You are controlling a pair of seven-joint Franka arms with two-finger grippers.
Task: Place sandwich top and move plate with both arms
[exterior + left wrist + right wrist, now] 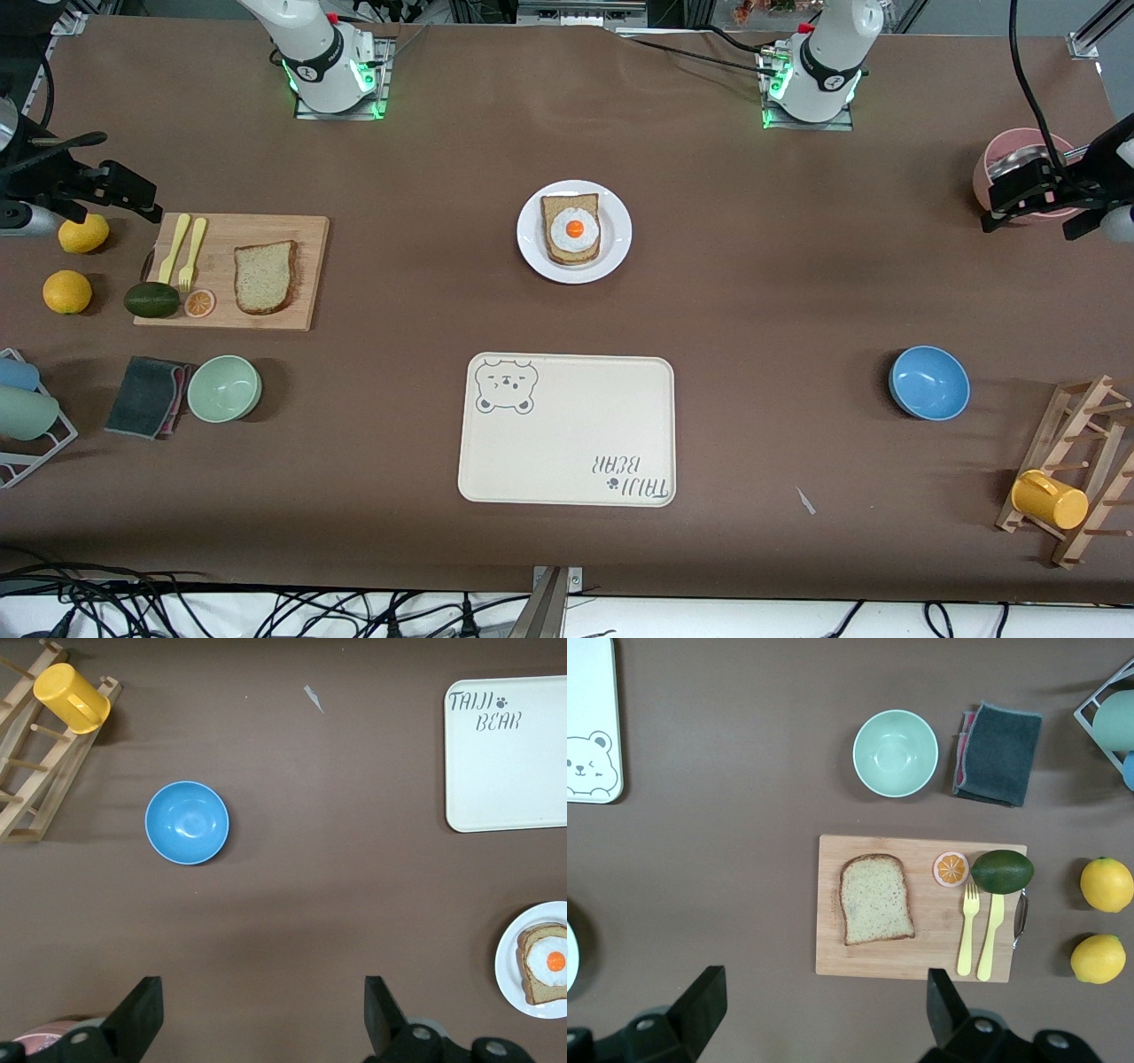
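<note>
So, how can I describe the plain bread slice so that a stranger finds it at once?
Look at the wooden cutting board toward the right arm's end of the table. The plain bread slice lies flat on it, beside a yellow fork and an orange slice. Unlike the other bread slice on the white plate, it carries no fried egg.

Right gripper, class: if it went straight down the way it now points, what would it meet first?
Probably bare table, just beside the cutting board. The open right gripper points down with nothing beneath it; the sandwich top lies slightly off that line, though depth is uncertain.

Brown table (753,292) — plate (530,252), tray (567,461), board (310,266), bowls.
</note>
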